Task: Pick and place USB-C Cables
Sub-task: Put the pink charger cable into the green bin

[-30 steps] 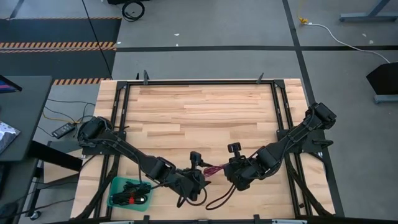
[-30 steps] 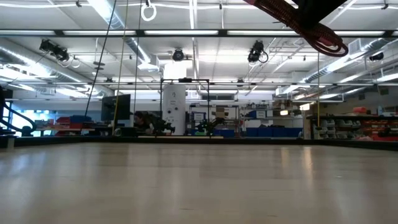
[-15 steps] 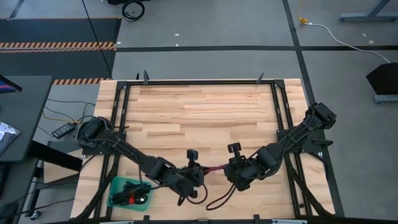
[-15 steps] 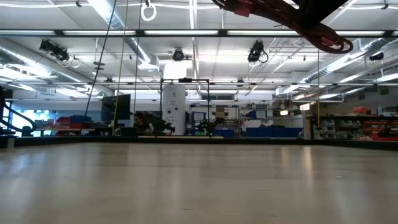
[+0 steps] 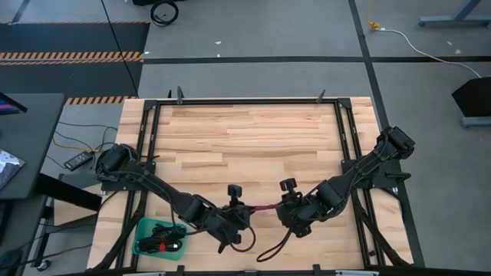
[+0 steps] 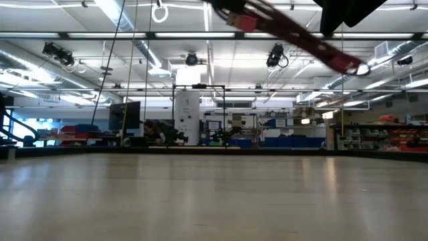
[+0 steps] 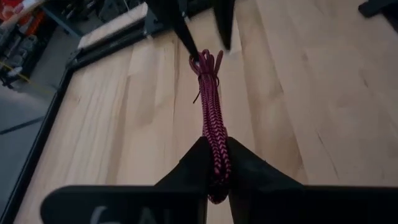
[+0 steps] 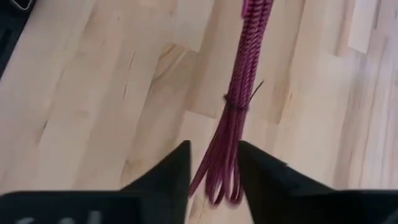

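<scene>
Magenta braided cable (image 7: 213, 127) is pinched between the left gripper's (image 7: 214, 163) two dark fingers, clamped tight on the strand, no gap either side in the left wrist view. Right gripper (image 8: 214, 168) has its fingers parted, with the cable's looped end (image 8: 225, 155) hanging in the gap between them; can't tell if the loops touch either finger, they don't look squeezed. A thin black tie (image 8: 236, 102) cinches the bundle just beyond the right fingers.

From above, the cable (image 5: 263, 207) runs nearly taut between the two grippers, above the near-centre of the wooden table (image 5: 245, 138). The right gripper's own dark wire droops from its side toward the near table edge. Left gripper (image 5: 235, 212) sits left of centre, right gripper (image 5: 288, 208) right of it, near each other and facing.

Low view: the cable (image 6: 294, 37) crosses the top of the picture, off the tabletop.

Teal tray (image 5: 143, 230) sits at the near-left corner, beside the left arm, holding small black and black-and-red cable bundles (image 5: 163, 241).
</scene>
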